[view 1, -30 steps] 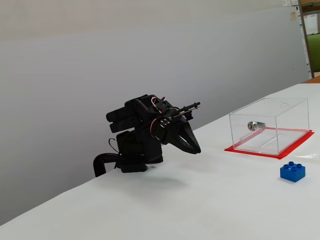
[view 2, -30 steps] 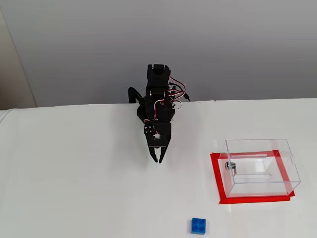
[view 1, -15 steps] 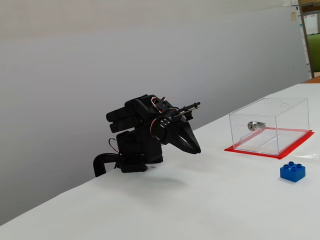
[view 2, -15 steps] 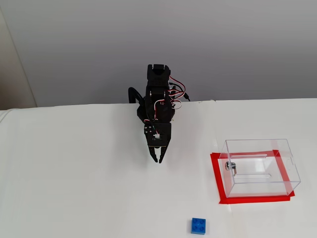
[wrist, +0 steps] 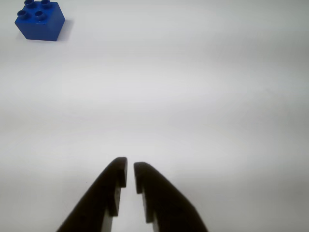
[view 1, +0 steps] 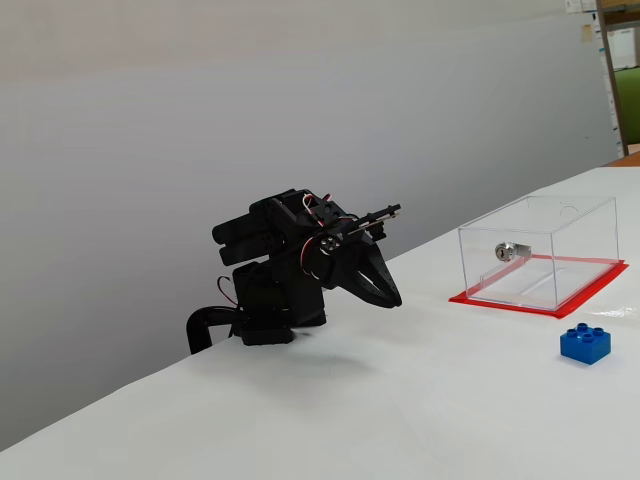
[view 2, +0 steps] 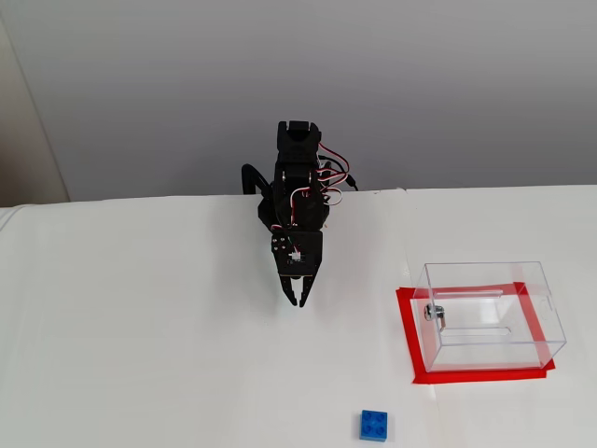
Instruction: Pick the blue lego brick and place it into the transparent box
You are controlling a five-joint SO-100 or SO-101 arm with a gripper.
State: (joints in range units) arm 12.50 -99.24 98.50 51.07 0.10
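The blue lego brick (wrist: 40, 20) sits on the white table at the top left of the wrist view, far from the fingertips. It also shows in both fixed views (view 1: 585, 344) (view 2: 374, 425), alone on the table. The transparent box (view 1: 535, 250) (view 2: 492, 315) stands on a red base with a small silver fitting (view 2: 433, 313) inside. My black gripper (wrist: 130, 169) (view 1: 393, 297) (view 2: 297, 301) hovers low over the table, folded close to the arm's base, jaws nearly together with only a thin gap, holding nothing.
The white table (view 2: 140, 355) runs to a grey wall behind the arm. The arm's base (view 1: 262, 320) stands at the table's back edge. The box lies to the right of the gripper in the fixed view from above.
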